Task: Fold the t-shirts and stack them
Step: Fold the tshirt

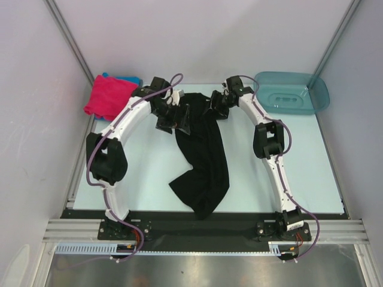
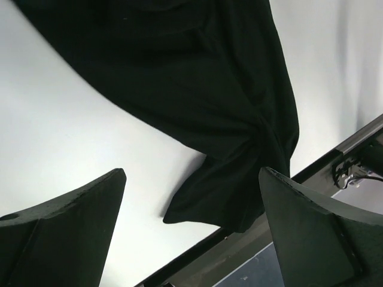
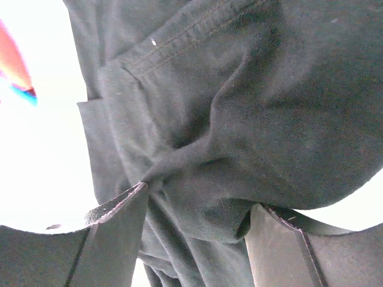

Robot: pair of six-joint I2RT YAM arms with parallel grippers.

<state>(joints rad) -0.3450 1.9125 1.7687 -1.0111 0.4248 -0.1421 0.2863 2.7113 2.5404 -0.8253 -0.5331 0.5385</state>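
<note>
A black t-shirt (image 1: 203, 161) lies bunched in a long strip from the far middle of the table down to the near edge. My left gripper (image 1: 173, 118) hovers at its upper left corner; in the left wrist view its jaws (image 2: 191, 173) stand wide open with nothing between them, and the shirt (image 2: 209, 89) lies ahead. My right gripper (image 1: 214, 107) is at the shirt's top right. Its fingers (image 3: 114, 239) stand apart with a loose fold of the black cloth (image 3: 269, 89) between them, unpinched. A folded pink t-shirt (image 1: 109, 95) rests on a blue one (image 1: 128, 79) at the far left.
A translucent teal basin (image 1: 293, 92) stands at the far right corner. Grey walls close in the table on the left, right and back. A black strip and metal rail (image 1: 203, 230) run along the near edge by the arm bases.
</note>
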